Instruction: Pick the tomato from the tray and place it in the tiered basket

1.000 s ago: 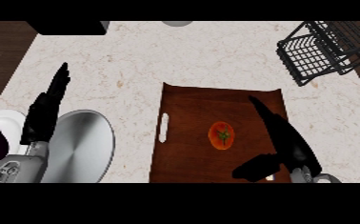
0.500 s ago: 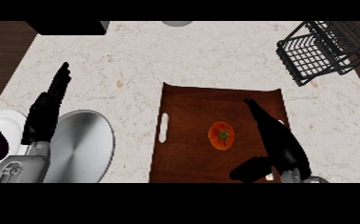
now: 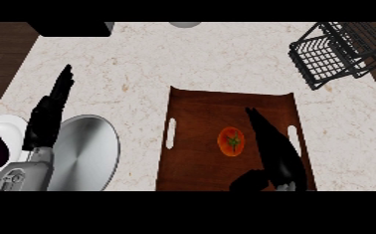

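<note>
Presently the tomato (image 3: 231,141) lies near the middle of the brown tray (image 3: 198,108), untouched and not lifted. Just beside it, on its right, the right hand (image 3: 273,151) stands over the tray with fingers straight and together and the thumb held apart toward the tray's near edge; nothing is clasped. Against the pictures of a second ago, this hand has drawn in from the tray's right side toward the tomato, while the tomato has not shifted. Judgement: the reach is closing and the grasp is not yet begun. Well beyond the tomato, off the tray's far right corner, the tiered basket (image 3: 330,54) waits on the tabletop (image 3: 183,58). Left of the tray, past a round metal lid (image 3: 88,153), the left hand (image 3: 47,113) rests with fingers straight, unchanged.
</note>
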Tool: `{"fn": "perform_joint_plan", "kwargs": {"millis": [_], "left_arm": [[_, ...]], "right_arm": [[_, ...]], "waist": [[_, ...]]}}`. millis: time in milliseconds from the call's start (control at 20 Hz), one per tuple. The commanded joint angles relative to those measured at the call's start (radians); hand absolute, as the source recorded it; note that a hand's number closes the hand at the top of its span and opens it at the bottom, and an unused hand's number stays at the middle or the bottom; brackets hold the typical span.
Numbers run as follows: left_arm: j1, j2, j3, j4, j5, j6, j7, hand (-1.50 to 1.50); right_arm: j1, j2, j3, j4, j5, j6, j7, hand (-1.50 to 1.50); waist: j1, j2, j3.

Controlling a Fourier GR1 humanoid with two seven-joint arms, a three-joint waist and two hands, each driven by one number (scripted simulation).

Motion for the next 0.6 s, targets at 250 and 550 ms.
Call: {"fn": "perform_joint_plan", "kwargs": {"millis": [250,550], "left_arm": [[-0.006,0.001,0.067,-0.013,-0.017,-0.062,0.011,0.00],[-0.010,-0.009,0.087,-0.061,-0.014,-0.105,0.077,0.00]], "right_arm": [[0.056,0.058,-0.041,0.110,0.047,-0.024,-0.088,-1.50],[-0.008,0.116,-0.083,0.186,0.054,-0.007,-0.118,-1.50]], "waist": [[0.000,0.000,0.000],[0.001,0.000,0.000]]}}
